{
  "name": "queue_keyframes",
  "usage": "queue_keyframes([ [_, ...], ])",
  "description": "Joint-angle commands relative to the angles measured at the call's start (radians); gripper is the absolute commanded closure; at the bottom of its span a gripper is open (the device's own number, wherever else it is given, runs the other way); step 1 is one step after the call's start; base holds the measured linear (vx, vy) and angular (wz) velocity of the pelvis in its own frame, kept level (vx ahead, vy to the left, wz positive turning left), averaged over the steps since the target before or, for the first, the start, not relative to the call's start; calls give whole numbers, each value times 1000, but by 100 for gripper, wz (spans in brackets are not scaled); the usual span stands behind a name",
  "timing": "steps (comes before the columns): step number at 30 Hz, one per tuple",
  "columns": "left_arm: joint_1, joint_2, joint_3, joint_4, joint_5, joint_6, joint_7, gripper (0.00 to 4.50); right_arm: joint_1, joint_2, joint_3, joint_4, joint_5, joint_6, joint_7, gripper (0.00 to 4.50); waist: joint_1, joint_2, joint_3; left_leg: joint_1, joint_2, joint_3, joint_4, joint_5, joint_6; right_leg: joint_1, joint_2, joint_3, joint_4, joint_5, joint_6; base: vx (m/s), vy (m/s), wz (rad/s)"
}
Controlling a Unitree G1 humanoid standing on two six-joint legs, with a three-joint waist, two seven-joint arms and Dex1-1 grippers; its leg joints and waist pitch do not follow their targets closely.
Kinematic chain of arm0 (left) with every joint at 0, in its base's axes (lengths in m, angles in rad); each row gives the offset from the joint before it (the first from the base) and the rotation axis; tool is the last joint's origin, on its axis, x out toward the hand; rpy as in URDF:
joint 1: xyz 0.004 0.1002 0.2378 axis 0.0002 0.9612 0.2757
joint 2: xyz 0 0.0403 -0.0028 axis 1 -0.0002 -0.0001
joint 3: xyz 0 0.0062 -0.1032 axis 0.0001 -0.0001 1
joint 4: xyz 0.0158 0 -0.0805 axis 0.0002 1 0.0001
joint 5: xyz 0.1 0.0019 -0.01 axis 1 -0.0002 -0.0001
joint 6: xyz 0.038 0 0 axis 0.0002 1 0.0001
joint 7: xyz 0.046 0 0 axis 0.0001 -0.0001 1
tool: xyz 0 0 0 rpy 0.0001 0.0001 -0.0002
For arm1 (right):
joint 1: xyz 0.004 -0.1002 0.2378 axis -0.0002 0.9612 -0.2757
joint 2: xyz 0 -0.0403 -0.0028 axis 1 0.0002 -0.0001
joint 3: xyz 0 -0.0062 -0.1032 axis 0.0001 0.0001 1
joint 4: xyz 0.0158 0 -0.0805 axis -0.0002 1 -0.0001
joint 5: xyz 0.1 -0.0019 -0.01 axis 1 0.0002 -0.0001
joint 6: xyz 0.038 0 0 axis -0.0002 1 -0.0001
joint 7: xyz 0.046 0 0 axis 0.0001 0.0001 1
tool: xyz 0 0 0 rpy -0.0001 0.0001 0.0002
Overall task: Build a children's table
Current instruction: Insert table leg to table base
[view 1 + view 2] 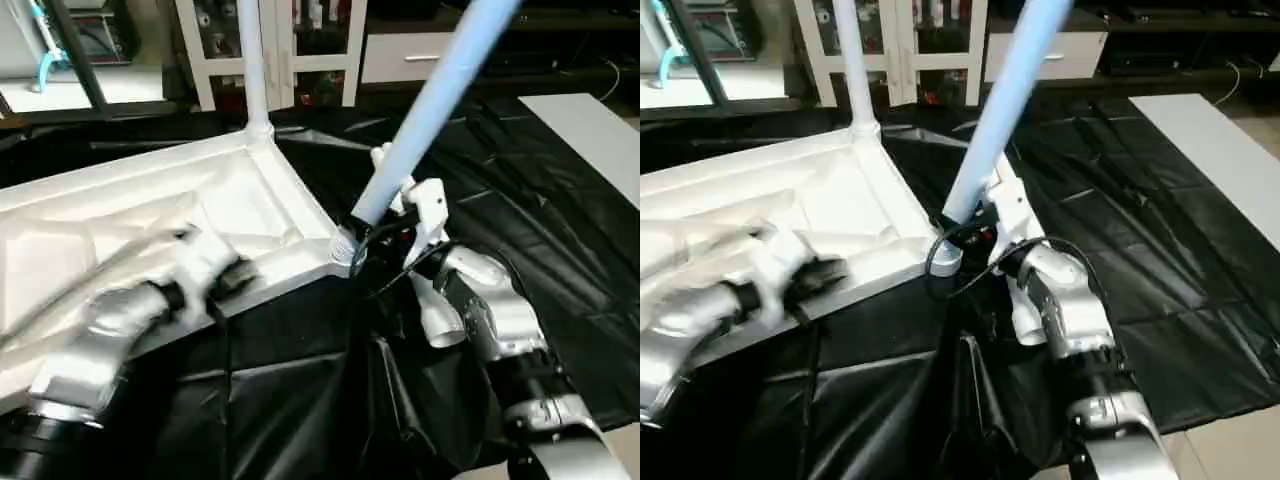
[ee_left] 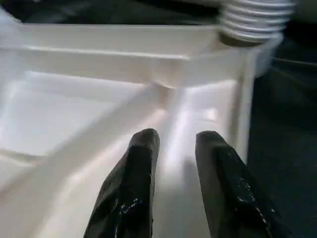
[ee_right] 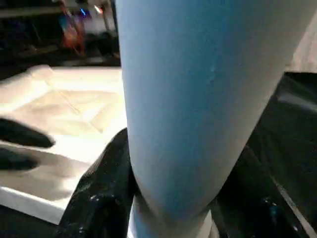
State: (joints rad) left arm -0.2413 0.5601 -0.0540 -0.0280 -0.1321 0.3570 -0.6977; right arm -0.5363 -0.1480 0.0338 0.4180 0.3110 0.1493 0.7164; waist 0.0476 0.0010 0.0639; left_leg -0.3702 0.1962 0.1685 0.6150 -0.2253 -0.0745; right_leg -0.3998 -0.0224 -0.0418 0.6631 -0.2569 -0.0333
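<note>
black floor sheet [image 1: 560, 230], white cabinets [image 1: 300, 50] behind

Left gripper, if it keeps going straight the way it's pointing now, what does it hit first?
Probably the tabletop's ribbed underside, just short of the corner socket; the left gripper points low across it, though depth is unclear.

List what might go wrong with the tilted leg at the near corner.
1. The long light blue tubular leg leans instead of standing straight in the round corner socket of the white plastic tabletop, so its ribbed end may seat crooked or jam.
2. The left gripper hangs open over the ribbed underside, holding nothing, so the tabletop could shift on the black sheet when the right gripper pushes the leg.
</note>
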Motion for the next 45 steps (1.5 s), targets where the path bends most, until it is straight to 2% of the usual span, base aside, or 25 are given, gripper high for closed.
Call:
queue_keyframes([
  [1, 4, 27, -4, -40, 6, -12, -18, 307, 5, 9, -36, -98, 83, 63, 17, 266, 3, 21, -97, 8, 30, -14, -38, 183, 84, 88, -86, 56, -25, 589, -243, 0, 0, 0],
  [8, -9, 44, 8, -54, 13, -13, -19, 307, -44, -35, -98, -150, 81, 90, -55, 266, 9, 27, -103, 11, 23, -13, -29, 276, 64, 85, -75, 49, -12, 701, -207, 0, 0, 0],
  [16, -59, -163, 93, -84, -22, 66, 250, 307, 15, -116, -89, -250, -37, 106, -159, 266, 20, 24, -101, -1, 21, -15, -29, 188, 17, 98, -80, 55, -21, 648, -206, 0, 0, 0],
  [17, -45, -224, 99, -126, -17, 80, 322, 307, 58, -121, -84, -299, -56, 97, -175, 266, 4, 31, -104, -40, -9, -77, -29, 231, 192, 129, -121, -26, -32, 684, -181, -27, -6, 24],
  [19, -35, -246, 90, -150, -1, 75, 351, 307, 80, -119, -87, -320, -58, 97, -188, 266, -24, 43, -106, -40, -2, -113, -17, 355, 335, 129, -128, -55, -34, 636, -228, -19, -7, 41],
  [21, -24, -270, 80, -175, 18, 78, 371, 307, 100, -114, -90, -335, -46, 103, -206, 266, -30, 54, -102, -37, -7, -134, -16, 417, 389, 123, -117, -74, -36, 525, -235, -12, -5, 69],
  [22, -19, -283, 79, -184, 21, 77, 382, 307, 108, -110, -92, -340, -38, 106, -208, 266, -40, 56, -89, -28, -12, -163, -29, 371, 421, 122, -108, -89, -49, 275, -228, -30, -4, 47],
  [23, -14, -298, 83, -192, 12, 83, 390, 307, 113, -107, -91, -344, -35, 107, -209, 266, -42, 60, -78, -31, -18, -165, -38, 268, 404, 128, -111, -90, -58, 159, -224, -41, 5, 41],
  [24, -4, -308, 81, -200, 10, 86, 400, 307, 122, -105, -90, -355, -26, 114, -202, 266, -41, 58, -65, -59, -26, -162, -47, 48, 325, 168, -134, -89, -89, -50, -202, -68, 4, 41],
  [26, 3, -313, 78, -204, 9, 88, 407, 307, 128, -103, -88, -362, -20, 119, -197, 266, -31, 49, -34, -60, -24, -119, -32, -317, 145, 198, -181, -94, -160, -513, -151, -52, 10, 48],
  [27, 3, -313, 78, -204, 9, 88, 407, 307, 128, -103, -88, -363, -21, 119, -197, 266, -30, 47, -20, -42, -10, -95, 12, -381, 99, 214, -226, -106, -211, -745, -123, 26, 30, 63],
  [29, 22, -321, 71, -217, 13, 94, 418, 307, 146, -104, -85, -386, -23, 127, -196, 266, -33, 55, -10, -34, 11, -73, 32, -332, 98, 240, -245, -130, -243, -820, -101, 40, 36, 63],
  [30, 37, -328, 64, -231, 13, 103, 425, 307, 163, -107, -85, -404, -24, 128, -197, 266, -35, 69, -17, -38, 14, -72, -7, -319, 105, 264, -197, -147, -225, -700, -96, 118, 72, 70],
  [31, 41, -330, 63, -234, 13, 105, 427, 307, 167, -107, -85, -408, -23, 128, -198, 266, -42, 81, -17, -22, 13, -79, -40, -349, 105, 260, -153, -161, -206, -619, -92, 118, 72, 70],
  [32, 48, -334, 58, -240, 13, 111, 430, 307, 175, -107, -90, -416, -18, 129, -202, 266, -102, 104, -41, 115, 21, -210, -113, -399, 261, 166, -18, -152, -68, -326, -76, 200, 79, 71],
  [33, 51, -338, 52, -242, 13, 114, 429, 307, 180, -104, -99, -419, -9, 129, -206, 266, -144, 108, -78, 228, 97, -226, -90, -360, 285, 75, -31, -99, -18, -241, -68, 234, 71, 56],
  [34, 53, -340, 47, -242, 13, 115, 428, 307, 183, -102, -107, -420, -2, 129, -210, 266, -107, 102, -80, 237, 112, -243, -77, -334, 303, 51, -37, -79, 27, -201, -46, 234, 71, 56],
  [36, 55, -355, 19, -236, 6, 121, 411, 307, 188, -119, -105, -419, -25, 125, -220, 266, -111, 85, -72, 167, 82, -203, -65, -18, 400, -29, -44, -45, 97, -59, 65, 164, 83, 12],
  [37, 57, -354, 11, -236, 9, 121, 406, 307, 189, -121, -106, -419, -27, 124, -223, 266, -109, 79, -71, 150, 75, -185, -73, 74, 412, -37, -45, -41, 103, -13, 80, 142, 82, 1],
  [38, 59, -352, 5, -235, 11, 120, 403, 307, 190, -122, -107, -418, -29, 123, -225, 266, -96, 54, -63, 102, 57, -132, -80, 242, 417, -44, -59, -22, 76, 122, 79, 123, 65, -1],
  [39, 64, -349, -5, -235, 8, 110, 387, 307, 192, -123, -113, -420, -28, 124, -230, 266, -92, 37, -73, 98, 32, -111, -54, 304, 406, -45, -75, -3, 23, 226, 48, 54, 30, 0],
  [40, 73, -347, -15, -240, -8, 102, 363, 307, 194, -126, -121, -423, -24, 127, -232, 266, -84, -28, -87, 56, -48, -77, 2, 242, 338, 7, -132, 71, -78, 394, 32, 115, 13, 3],
  [41, 85, -344, -24, -251, -28, 91, 334, 307, 196, -130, -129, -425, -23, 130, -237, 266, -55, -36, -78, 17, -89, -79, 50, 51, 252, 56, -215, 150, -128, 201, -24, 86, -36, 9],
  [42, 96, -342, -31, -262, -45, 88, 312, 307, 198, -132, -136, -427, -20, 132, -239, 266, -61, -32, -99, -14, -72, -104, 54, 85, 189, 101, -229, 144, -103, 314, -144, 117, -39, 2],
  [45, 117, -331, -46, -284, -68, 94, 276, 307, 203, -136, -146, -431, -13, 136, -237, 266, -65, -4, -88, -27, -51, -105, 14, 141, 135, 82, -146, 79, -91, 367, -277, 19, -7, 0],
])
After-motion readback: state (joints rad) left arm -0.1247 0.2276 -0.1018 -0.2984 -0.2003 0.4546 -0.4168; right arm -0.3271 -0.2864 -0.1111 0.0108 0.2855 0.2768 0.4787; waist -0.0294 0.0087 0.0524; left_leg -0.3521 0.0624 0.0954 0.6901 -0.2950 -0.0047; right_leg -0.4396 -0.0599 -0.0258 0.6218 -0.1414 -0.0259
